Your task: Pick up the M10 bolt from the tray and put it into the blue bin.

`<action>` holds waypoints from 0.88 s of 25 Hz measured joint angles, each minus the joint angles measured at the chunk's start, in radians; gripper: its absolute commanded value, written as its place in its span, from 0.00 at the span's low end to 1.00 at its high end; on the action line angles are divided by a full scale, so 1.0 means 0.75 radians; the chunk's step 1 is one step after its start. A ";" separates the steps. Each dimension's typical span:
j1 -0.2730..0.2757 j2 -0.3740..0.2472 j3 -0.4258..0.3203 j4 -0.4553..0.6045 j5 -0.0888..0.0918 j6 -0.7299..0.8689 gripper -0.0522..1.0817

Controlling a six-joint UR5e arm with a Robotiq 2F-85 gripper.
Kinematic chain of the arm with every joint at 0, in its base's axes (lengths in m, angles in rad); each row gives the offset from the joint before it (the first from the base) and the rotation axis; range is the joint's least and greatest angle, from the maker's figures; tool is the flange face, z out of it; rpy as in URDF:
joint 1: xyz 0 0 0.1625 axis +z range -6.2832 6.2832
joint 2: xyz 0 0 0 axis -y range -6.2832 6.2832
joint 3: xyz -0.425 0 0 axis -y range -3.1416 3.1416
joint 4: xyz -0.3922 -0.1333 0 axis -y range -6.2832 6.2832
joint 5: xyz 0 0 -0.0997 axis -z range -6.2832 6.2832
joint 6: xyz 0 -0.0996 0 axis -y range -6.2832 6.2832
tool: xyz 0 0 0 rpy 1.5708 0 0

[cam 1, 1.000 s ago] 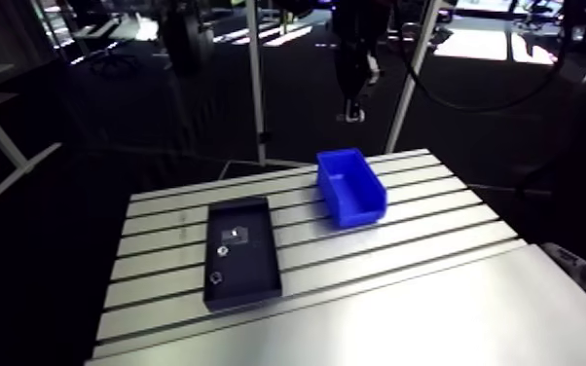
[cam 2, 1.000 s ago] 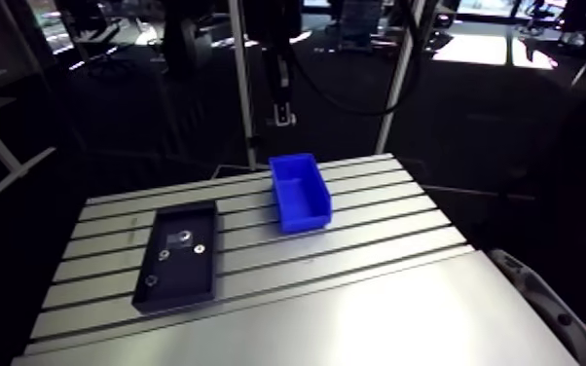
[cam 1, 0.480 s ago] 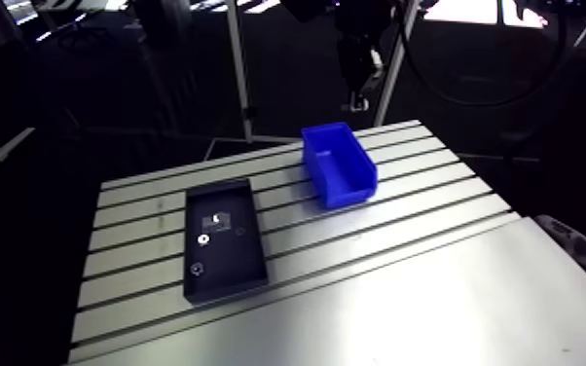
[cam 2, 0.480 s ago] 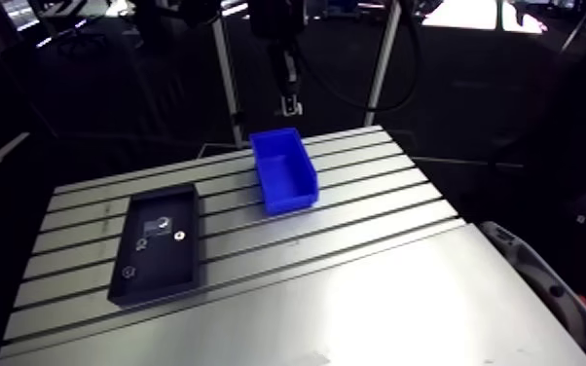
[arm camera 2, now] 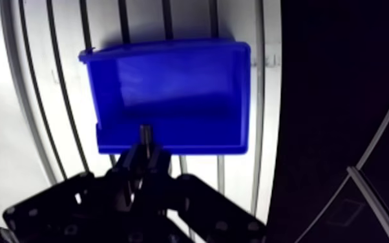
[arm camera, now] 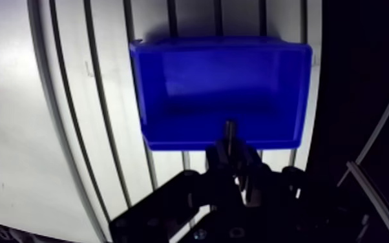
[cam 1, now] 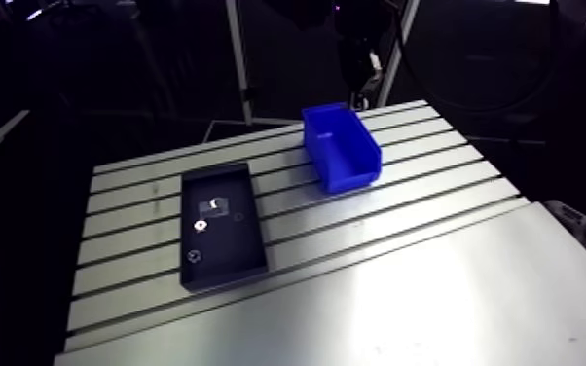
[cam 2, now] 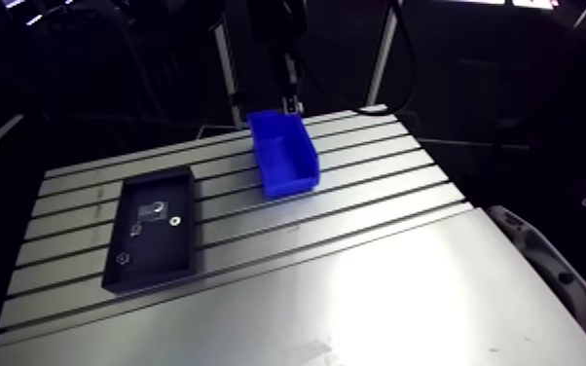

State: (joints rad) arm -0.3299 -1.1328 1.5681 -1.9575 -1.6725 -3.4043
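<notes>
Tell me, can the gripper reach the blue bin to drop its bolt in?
Probably yes. The gripper, jaws shut on the bolt, hangs over one wall of the blue bin, with the bolt's tip above the open inside. Nothing shows between them.

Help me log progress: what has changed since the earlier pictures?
The gripper, shut on the bolt, has drawn closer to the bin, at its far end. Bin and tray stayed where they were; the shift of the whole arm view is camera motion.

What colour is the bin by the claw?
Solid blue; the bin shows best in the wrist view, just ahead of the claw, shut on the bolt.
</notes>
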 measured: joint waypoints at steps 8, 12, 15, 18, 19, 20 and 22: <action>0.004 0.031 0.038 -0.056 0.004 0.008 0.97; 0.004 0.047 0.060 -0.101 0.005 0.008 0.96; 0.002 0.054 0.066 -0.113 0.008 0.007 0.96; 0.001 0.066 0.071 -0.119 0.012 0.009 0.96; 0.001 0.070 0.072 -0.120 0.013 0.009 0.96; 0.000 0.073 0.073 -0.120 0.014 0.009 0.96; 0.000 0.079 0.076 -0.121 0.015 0.010 0.96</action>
State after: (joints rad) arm -0.3297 -1.0735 1.6251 -2.0483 -1.6615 -3.3966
